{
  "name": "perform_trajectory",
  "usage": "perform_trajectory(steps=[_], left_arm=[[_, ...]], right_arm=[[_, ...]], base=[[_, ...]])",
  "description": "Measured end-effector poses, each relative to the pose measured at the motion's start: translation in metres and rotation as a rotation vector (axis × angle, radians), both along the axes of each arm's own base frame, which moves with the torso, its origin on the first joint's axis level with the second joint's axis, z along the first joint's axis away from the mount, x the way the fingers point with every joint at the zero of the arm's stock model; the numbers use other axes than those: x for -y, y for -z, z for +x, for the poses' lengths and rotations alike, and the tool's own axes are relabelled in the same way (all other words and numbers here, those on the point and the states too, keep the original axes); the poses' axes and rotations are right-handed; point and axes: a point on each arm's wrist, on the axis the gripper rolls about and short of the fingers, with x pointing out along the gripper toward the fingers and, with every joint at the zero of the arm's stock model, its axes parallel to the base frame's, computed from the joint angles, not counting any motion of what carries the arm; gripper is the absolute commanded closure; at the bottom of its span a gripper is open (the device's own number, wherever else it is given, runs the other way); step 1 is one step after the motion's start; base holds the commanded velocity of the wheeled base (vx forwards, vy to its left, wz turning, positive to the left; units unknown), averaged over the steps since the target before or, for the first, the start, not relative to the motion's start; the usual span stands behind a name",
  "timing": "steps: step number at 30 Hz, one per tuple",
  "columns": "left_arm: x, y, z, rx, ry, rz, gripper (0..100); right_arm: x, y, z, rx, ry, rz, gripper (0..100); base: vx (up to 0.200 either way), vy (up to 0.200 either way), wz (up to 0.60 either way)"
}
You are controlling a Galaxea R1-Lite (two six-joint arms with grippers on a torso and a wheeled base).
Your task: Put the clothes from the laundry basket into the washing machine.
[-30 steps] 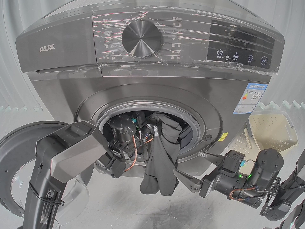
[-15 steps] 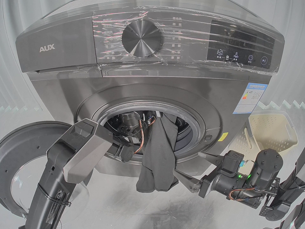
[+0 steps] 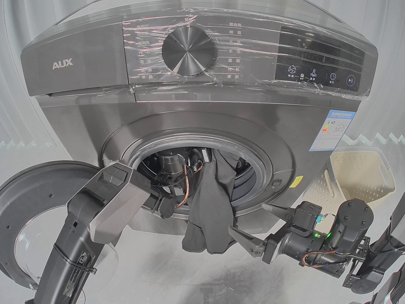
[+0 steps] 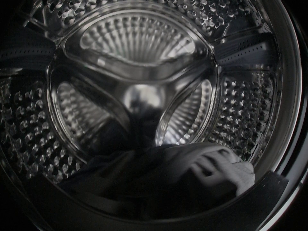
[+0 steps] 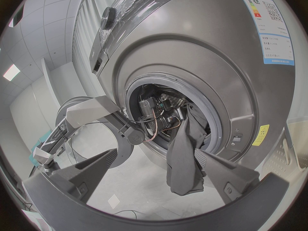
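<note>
Washing machine (image 3: pixel 202 106) has its door (image 3: pixel 25 199) swung wide, sitting at about 8 o'clock from the opening, so the mouth itself is unblocked on that side. The left arm (image 3: pixel 105 195) goes in over the rim at roughly 8 o'clock. The left hand (image 3: pixel 202 159) sits just inside the mouth near 12 o'clock, right at the top of the dark grey garment (image 3: pixel 211 207). Cloth hides the business end, so I can't tell whether it's spread or pinching anything.

The garment is only partly in. Its top is bunched inside the opening, and the rest drapes over the lower lip at 6 o'clock and hangs down the front panel, with its hem free above the floor.

The right hand (image 3: pixel 247 218) is outside, at about 5 o'clock from the opening, and spread wide with nothing in it. Its lower tip is just beside the garment's right edge, but I can't tell if it touches.

The laundry basket (image 3: pixel 363 174) stands on the floor at about 3 o'clock, close to the machine's side. Inside the drum (image 4: pixel 138 48), a white piece (image 4: pixel 231 170) and some dark cloth (image 4: pixel 128 167) lie at the bottom, with lots of open space above them.
</note>
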Motion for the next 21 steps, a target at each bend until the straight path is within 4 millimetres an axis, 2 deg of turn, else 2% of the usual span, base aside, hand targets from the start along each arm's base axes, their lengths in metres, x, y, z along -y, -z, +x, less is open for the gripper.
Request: perform_trajectory(steps=[6, 9, 21], left_arm=[[-0.006, 0.019, -0.015, -0.125, 0.006, 0.063, 0], [-0.01, 0.022, -0.025, -0.179, 0.01, 0.094, 0], [-0.024, -0.004, -0.065, -0.256, 0.049, 0.144, 0]], right_arm=[[0.0, 0.0, 0.0, 0.0, 0.001, 0.0, 0], [0.0, 0.0, 0.0, 0.001, 0.001, 0.0, 0], [0.0, 0.0, 0.0, 0.001, 0.0, 0.001, 0]], base=[[0.0, 0.0, 0.0], [0.0, 0.0, 0.0], [0.0, 0.0, 0.0]])
